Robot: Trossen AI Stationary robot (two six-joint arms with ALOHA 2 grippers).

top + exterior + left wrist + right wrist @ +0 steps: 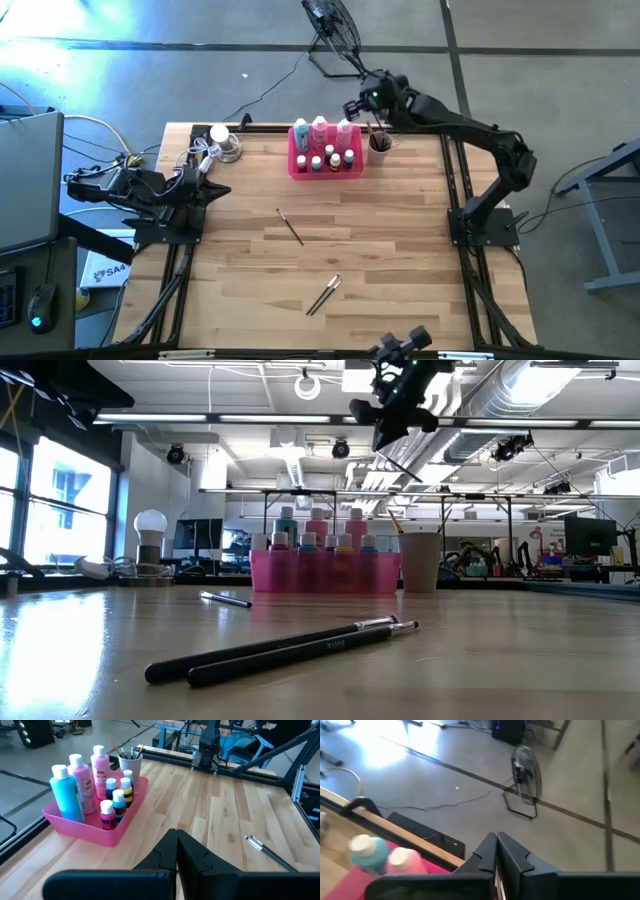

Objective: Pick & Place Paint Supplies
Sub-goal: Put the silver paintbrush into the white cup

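I've got the right gripper (352,106) closed on a thin paintbrush above the pale beige cup (379,150); next I'd lower the brush into the cup and let go. Left gripper (215,190) parked, closed.

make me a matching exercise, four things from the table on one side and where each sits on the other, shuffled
Things:
1. teal bottle
2. cup
3. pair of brushes
4. light bulb

Places:
A. lying on bare wood near the table's front
B. standing in the pink tray
C. far left part of the table, by the white cables
D. just right of the pink tray, holding brushes

Pairs: 1-B, 2-D, 3-A, 4-C
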